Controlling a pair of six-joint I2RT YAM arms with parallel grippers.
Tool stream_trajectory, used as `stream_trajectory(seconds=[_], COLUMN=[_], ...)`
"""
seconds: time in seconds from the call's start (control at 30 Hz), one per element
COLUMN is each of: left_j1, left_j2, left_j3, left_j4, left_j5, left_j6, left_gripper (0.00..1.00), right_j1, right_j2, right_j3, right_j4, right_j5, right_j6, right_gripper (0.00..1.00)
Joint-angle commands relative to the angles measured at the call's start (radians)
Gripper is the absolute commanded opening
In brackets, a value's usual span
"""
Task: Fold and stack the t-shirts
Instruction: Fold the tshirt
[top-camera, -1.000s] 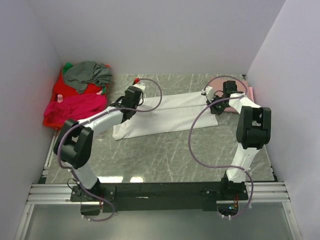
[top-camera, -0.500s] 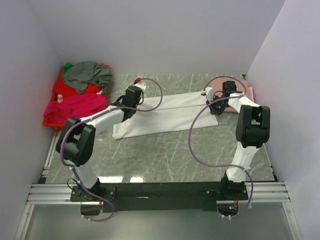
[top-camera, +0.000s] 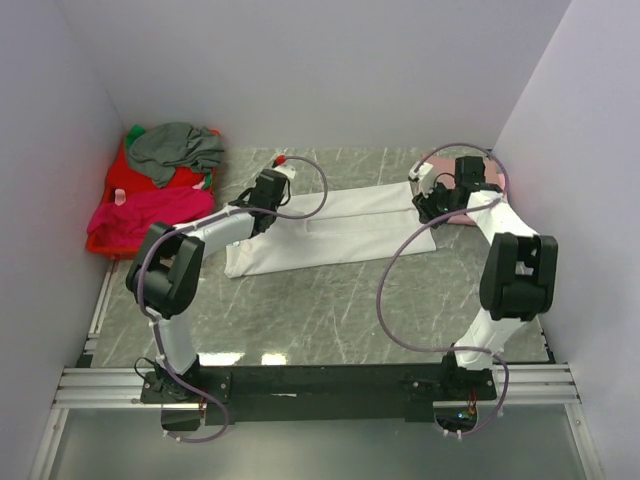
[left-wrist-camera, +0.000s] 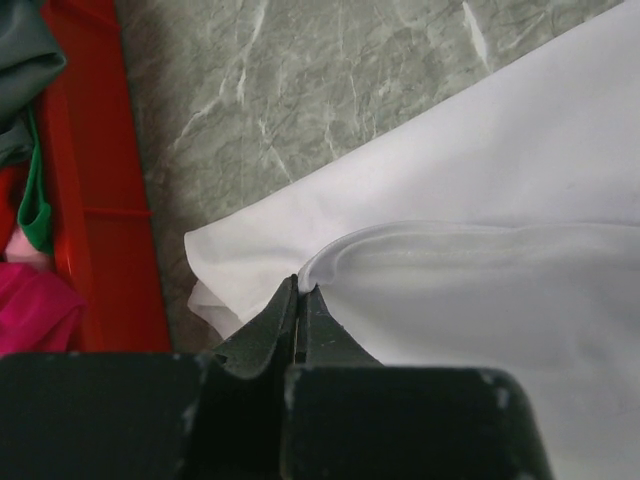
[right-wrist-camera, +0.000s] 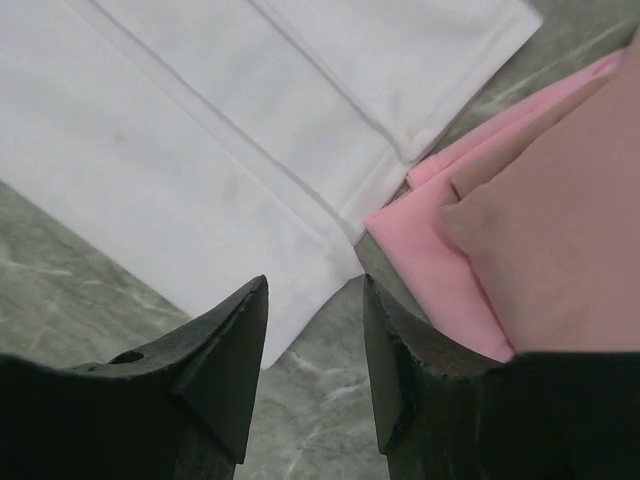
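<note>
White t-shirt has its folded edge pinched between left jaws.

Pink t-shirt is cut off at right edge.

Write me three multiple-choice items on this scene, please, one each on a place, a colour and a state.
1. Where does the pink t-shirt lie? A) in a basket B) beside the white t-shirt C) under an arm's base
2. What colour is the top garment in the red basket? A) grey B) yellow C) blue
3. How is the right end effector? A) shut on pink cloth B) shut on white cloth C) open

1 B: it lies right beside the white hem. 2 A: the topmost one is grey. 3 C: its jaws stand apart, nothing between.
</note>
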Motion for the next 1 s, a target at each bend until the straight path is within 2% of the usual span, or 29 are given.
stream_trajectory(seconds=[0.0,0.17,0.2,0.23,0.27,0.33,0.37,0.4,0.43,0.5,0.53,0.57,0.63,0.67,0.7,0.8,0.9,0.97], left_j1=[0.003,0.011,0.014,0.017,0.023,0.026,0.026,0.026,0.028,0.034,0.04,0.044,0.057,0.07,0.075,0.087,0.092,0.092], left_j2=[0.023,0.069,0.078,0.093,0.095,0.06,0.037,0.009,-0.055,-0.14,-0.245,-0.307,-0.507,-0.576,-0.711,-0.943,-1.084,-1.114], left_j3=[0.063,0.109,0.129,0.152,0.189,0.209,0.213,0.213,0.213,0.189,0.163,0.084,-0.03,-0.161,-0.228,-0.484,-0.633,-0.691], left_j4=[0.036,0.014,-0.014,-0.046,-0.08,-0.137,-0.148,-0.172,-0.189,-0.253,-0.269,-0.284,-0.298,-0.3,-0.306,-0.312,-0.332,-0.303], left_j5=[0.018,-0.014,-0.022,-0.037,-0.077,-0.118,-0.161,-0.175,-0.186,-0.144,-0.11,-0.073,0.099,0.151,0.226,0.312,0.332,0.316], left_j6=[0.028,0.033,0.021,-0.025,-0.053,-0.132,-0.175,-0.205,-0.264,-0.32,-0.385,-0.428,-0.559,-0.608,-0.733,-0.983,-1.157,-1.199], left_gripper=[0.01,0.01,0.05,0.13,0.35,0.54,0.84,0.92,0.96,0.97,0.97,0.98,0.98,0.98,0.98,0.95,0.93,0.91], right_j1=[0.006,0.006,0.006,0.007,0.006,0.006,0.006,0.006,0.007,0.007,0.007,0.007,0.007,0.007,0.007,0.007,0.01,0.016], right_j2=[-0.098,-0.182,-0.194,-0.219,-0.228,-0.259,-0.27,-0.279,-0.296,-0.316,-0.32,-0.328,-0.346,-0.349,-0.348,-0.307,-0.258,-0.242], right_j3=[-0.04,-0.131,-0.166,-0.183,-0.198,-0.232,-0.244,-0.266,-0.275,-0.295,-0.301,-0.31,-0.344,-0.353,-0.363,-0.355,-0.335,-0.337], right_j4=[-0.025,-0.143,-0.155,-0.157,-0.157,-0.154,-0.152,-0.154,-0.157,-0.199,-0.224,-0.247,-0.293,-0.299,-0.28,-0.185,-0.116,-0.076], right_j5=[-0.101,-0.227,-0.247,-0.256,-0.258,-0.26,-0.261,-0.263,-0.267,-0.281,-0.296,-0.299,-0.307,-0.303,-0.292,-0.218,-0.152,-0.111], right_j6=[-0.023,-0.208,-0.227,-0.239,-0.247,-0.247,-0.25,-0.255,-0.261,-0.311,-0.396,-0.443,-0.527,-0.584,-0.593,-0.546,-0.515,-0.497], right_gripper=[0.5,0.51,0.51,0.51,0.52,0.52,0.52,0.52,0.52,0.52,0.52,0.52,0.53,0.53,0.54,0.54,0.53,0.53])
